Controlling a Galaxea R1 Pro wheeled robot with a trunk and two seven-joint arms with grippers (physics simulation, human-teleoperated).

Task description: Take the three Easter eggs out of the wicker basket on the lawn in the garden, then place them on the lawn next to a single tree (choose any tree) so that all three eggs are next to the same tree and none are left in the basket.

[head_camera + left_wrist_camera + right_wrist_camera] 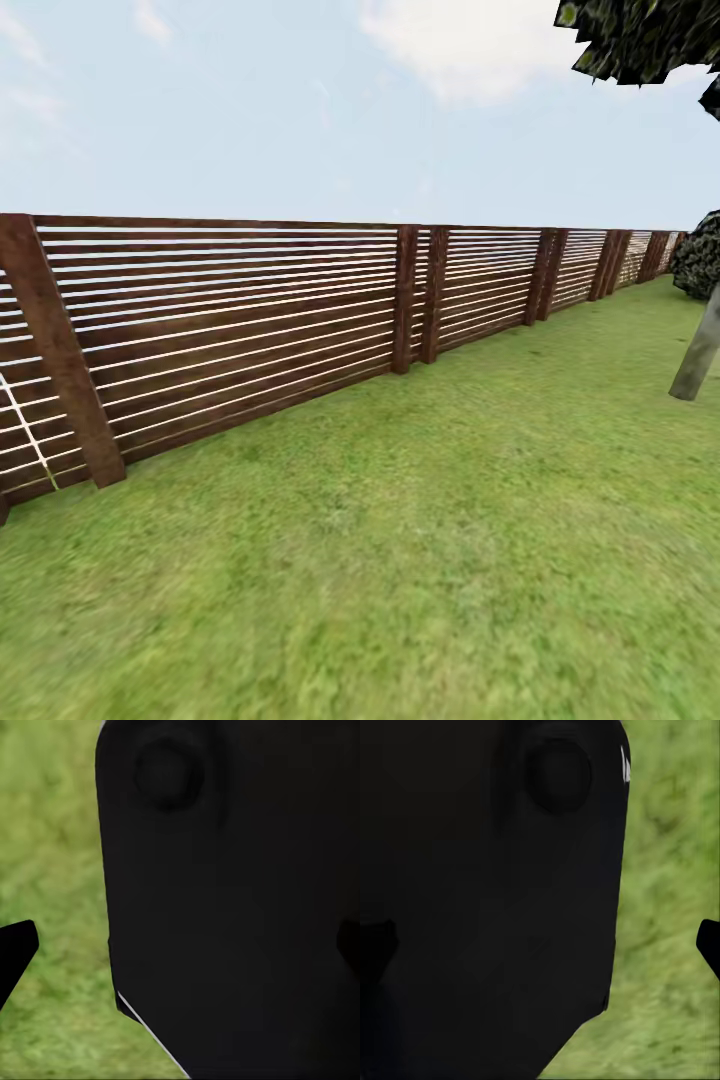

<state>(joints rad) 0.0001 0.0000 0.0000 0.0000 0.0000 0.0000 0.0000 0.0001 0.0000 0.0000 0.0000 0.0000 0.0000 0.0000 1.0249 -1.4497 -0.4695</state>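
Note:
The Easter eggs and the wicker basket are out of view. The lawn [400, 560] spreads green and patchy ahead in the head view. A tree [697, 350] with a slim pale trunk stands at the right edge, its dark crown [640, 35] overhead. My left gripper [180, 949] is open, with one dark fingertip [15, 952] at each edge of the left wrist view, and a black part of the robot's body [240, 900] lies behind it. My right gripper [540, 945] is likewise open and holds nothing, with grass beside its fingertip [709, 945].
A long brown slatted wooden fence [230, 320] runs from the near left to the far right along the lawn's edge. A dark round bush [702, 255] sits behind the tree. Open grass lies between the fence and the tree.

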